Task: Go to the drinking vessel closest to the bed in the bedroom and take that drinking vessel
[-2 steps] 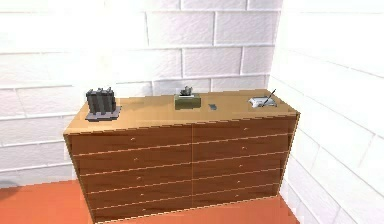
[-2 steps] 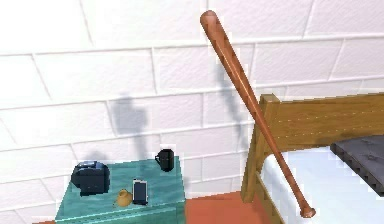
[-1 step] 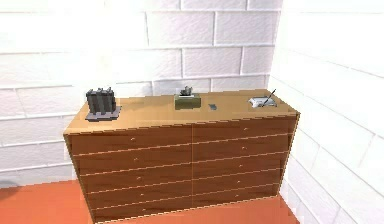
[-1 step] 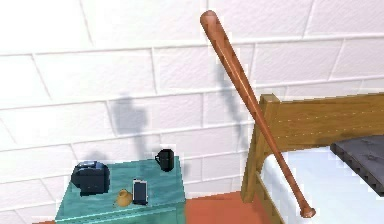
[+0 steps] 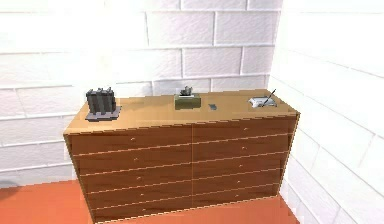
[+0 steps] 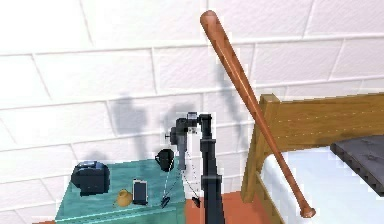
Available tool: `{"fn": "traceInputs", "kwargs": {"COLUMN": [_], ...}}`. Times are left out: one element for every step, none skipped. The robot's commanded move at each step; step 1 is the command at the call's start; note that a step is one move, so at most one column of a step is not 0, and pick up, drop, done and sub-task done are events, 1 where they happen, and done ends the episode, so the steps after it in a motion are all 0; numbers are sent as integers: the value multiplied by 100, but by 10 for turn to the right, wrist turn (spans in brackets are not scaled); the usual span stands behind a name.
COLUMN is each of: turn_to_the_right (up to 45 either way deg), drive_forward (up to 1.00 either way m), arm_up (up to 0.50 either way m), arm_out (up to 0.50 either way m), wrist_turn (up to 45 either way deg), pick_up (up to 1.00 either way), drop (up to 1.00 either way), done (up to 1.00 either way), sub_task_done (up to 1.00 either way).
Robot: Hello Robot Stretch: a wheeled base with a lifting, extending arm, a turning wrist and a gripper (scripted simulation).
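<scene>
- Nearest, the arm (image 6: 210, 178) is seen rising from the arm side view's bottom edge, with the claw (image 6: 176, 136) at its far end, by a teal surface (image 6: 85, 207).
- Whether anything is held by the claw cannot be told.
- A dark, mug-like rounded shape (image 6: 166, 158) is stood on the surface at the claw; a phone (image 6: 140, 190) is laid left of it.
- A bat (image 6: 250, 105) is slanted before the bed (image 6: 320, 120).
- A dresser (image 5: 185, 155) is faced in the forward view.

White block walls (image 6: 80, 60) rise behind the bed (image 6: 325, 182) (wooden headboard, pale mattress). A teal side table (image 6: 85, 206) stands just beside the bed, a baseball bat (image 6: 243, 88) leans across its headboard, and orange floor (image 6: 20, 216) lies beneath.
</scene>
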Motion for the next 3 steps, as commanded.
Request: {"fn": "traceInputs", "kwargs": {"turn_to_the_right": [0, 0, 0], "drive_forward": [0, 0, 0], "arm_up": [0, 0, 0], "arm_out": [0, 0, 0], "wrist_turn": [450, 450, 450], "pick_up": [0, 0, 0], "drop": [0, 0, 0], "done": [0, 0, 0], "sub_task_done": [0, 0, 0]}}
